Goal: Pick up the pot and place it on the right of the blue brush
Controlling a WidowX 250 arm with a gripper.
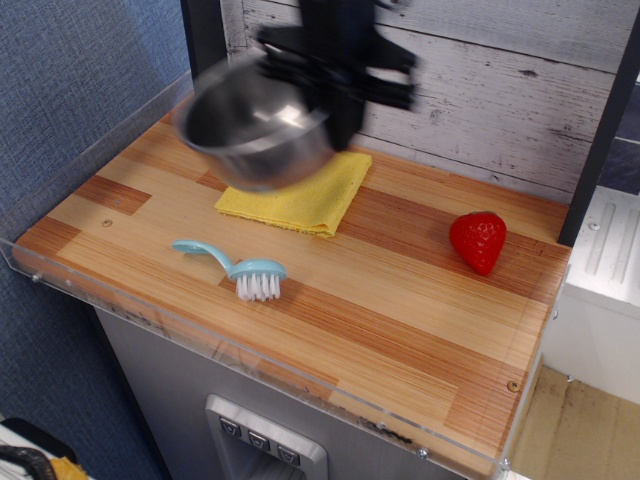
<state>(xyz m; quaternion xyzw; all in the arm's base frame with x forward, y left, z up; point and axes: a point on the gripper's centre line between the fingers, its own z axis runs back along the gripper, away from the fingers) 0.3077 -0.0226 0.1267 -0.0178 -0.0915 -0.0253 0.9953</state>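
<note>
pot (255,125): held in the air above the back-left of the counter, clear of the surface, tilted and motion-blurred; its lower edge overlaps the yellow cloth in this view.
end effector (335,75): blurred and dark, pinching the pot at its right rim, as far as the blur allows.
blue brush (235,265): lying near the front-left of the counter (400,300), bristles down toward the front edge, well apart from the pot.
yellow cloth (305,200): flat on the counter, uncovered, behind the brush.
strawberry (478,240): on the right side, well apart from the brush.
done: the pot is grasped and lifted off.
left: carry it forward and right to the bare wood between brush and strawberry, lower it, release.
progress: judged about halfway; transport and placement remain.
</note>
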